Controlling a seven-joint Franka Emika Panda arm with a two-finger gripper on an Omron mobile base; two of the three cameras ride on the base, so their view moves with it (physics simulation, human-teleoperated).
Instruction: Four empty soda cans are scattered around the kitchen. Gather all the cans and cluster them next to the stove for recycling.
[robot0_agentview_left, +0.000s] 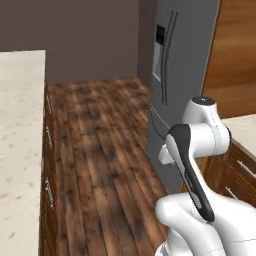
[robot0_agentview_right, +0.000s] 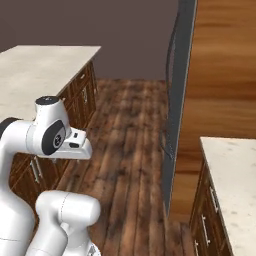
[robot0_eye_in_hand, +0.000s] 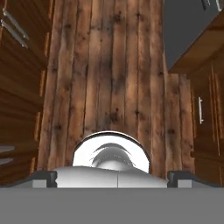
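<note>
Down the middle of the kitchen runs a wooden plank floor (robot0_agentview_left: 105, 150), dark brown and knotty, with the robot's white arm (robot0_agentview_left: 200, 165) folded up above it. On the arm's left stands an island with a pale speckled counter (robot0_agentview_left: 20, 140) over dark wood cabinets (robot0_agentview_left: 47, 150) with slim metal handles; its top is bare in the stretch I can see from both base views. On the arm's right rises a tall grey refrigerator (robot0_agentview_left: 175, 75), doors closed, a dark dispenser panel set in its front, and beside it a warm brown wooden panel (robot0_agentview_right: 225, 75). Just past that panel a second pale counter (robot0_agentview_right: 235, 175) sits on more dark cabinets (robot0_agentview_right: 205, 220), drawers and doors all shut, so I cannot tell what any of them holds. The gripper (robot0_eye_in_hand: 112, 178) points straight down at the floorboards: in the hand view its 2 dark fingertips (robot0_eye_in_hand: 41, 177) sit far apart at the bottom corners, jaws spread wide and holding nothing, with a white rounded part of what looks like my own body showing between them. That same view shows cabinet fronts along both sides and a corner of the grey refrigerator at the upper right. None of the red soda cans and no stove can be made out from where these cameras look, so I cannot say where they are.
</note>
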